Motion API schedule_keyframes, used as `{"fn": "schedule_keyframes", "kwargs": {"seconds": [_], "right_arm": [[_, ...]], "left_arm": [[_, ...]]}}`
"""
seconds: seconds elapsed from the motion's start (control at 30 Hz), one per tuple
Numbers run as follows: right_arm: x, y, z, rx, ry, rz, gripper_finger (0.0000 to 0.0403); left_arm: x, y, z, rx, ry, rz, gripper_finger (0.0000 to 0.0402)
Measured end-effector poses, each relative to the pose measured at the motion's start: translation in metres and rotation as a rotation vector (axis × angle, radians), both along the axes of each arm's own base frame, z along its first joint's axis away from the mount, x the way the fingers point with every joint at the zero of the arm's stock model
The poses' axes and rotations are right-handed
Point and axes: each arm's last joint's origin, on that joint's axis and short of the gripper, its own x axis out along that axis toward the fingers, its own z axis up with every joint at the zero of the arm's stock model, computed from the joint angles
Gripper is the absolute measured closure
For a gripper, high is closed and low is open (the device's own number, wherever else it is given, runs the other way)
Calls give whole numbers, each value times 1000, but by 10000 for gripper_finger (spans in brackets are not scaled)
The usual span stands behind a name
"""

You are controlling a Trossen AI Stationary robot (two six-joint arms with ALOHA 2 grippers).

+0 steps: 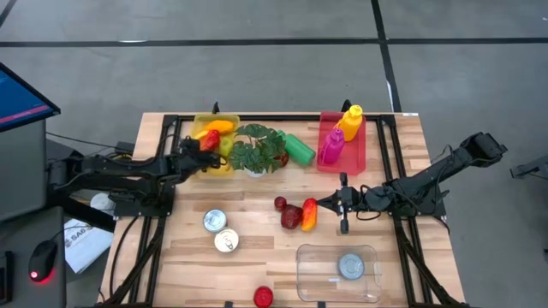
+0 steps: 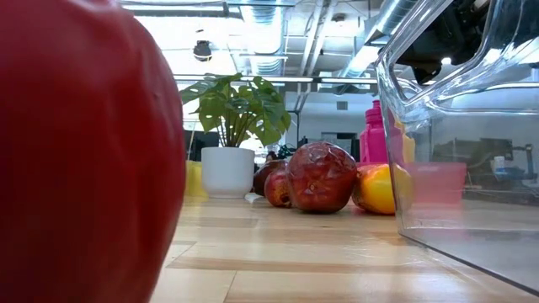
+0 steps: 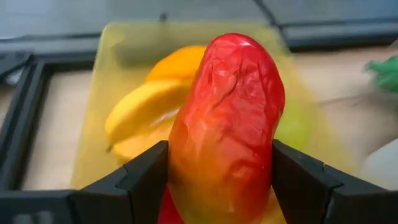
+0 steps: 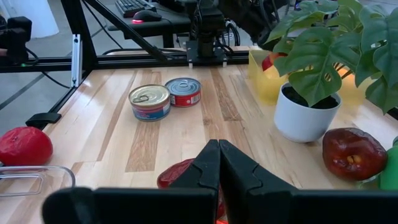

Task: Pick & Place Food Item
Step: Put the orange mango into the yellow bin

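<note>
A red fruit shading to orange (image 3: 227,118) sits between the fingers of my left gripper (image 3: 219,155), over the yellow tray (image 1: 224,164) at the table's far left. The tray also holds a yellow fruit (image 3: 146,109) and an orange one (image 3: 177,62). In the high view the left gripper (image 1: 205,144) reaches in over the tray's left side. My right gripper (image 1: 324,204) is shut near the table's middle, beside an orange-red fruit (image 1: 309,214) and two dark red fruits (image 1: 291,216). In the right wrist view the right gripper (image 4: 219,163) is just above a red fruit (image 4: 177,174). My left gripper pinches the red-orange fruit by its two opposite sides (image 3: 181,165), one finger on each. The fingers come from the table's left, slanting down. The fruit stands on end between them above the tray's other fruit; its lower end is out of view. I cannot tell whether my right gripper touches the red fruit below it.
A potted plant (image 1: 255,152) and a green bottle (image 1: 300,148) stand right of the yellow tray. A pink tray (image 1: 364,150) with two bottles is at the far right. Two cans (image 1: 220,231), a clear container (image 1: 317,274) holding a can, and a red item (image 1: 264,296) occupy the near side.
</note>
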Motion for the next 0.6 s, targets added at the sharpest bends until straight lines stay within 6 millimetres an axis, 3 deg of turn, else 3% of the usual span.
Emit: {"fn": "schedule_keyframes", "kwargs": {"seconds": [0.17,0.33,0.6], "right_arm": [[0,0,0,0,-1,-1,403],[0,-1,0,0,-1,-5,403],[4,-5,-4,-6,15,-33,403]], "left_arm": [[6,2,16,120,-46,-50,164],[5,12,27,249,24,-14,168],[-6,43,21,194,99,27,167]]}}
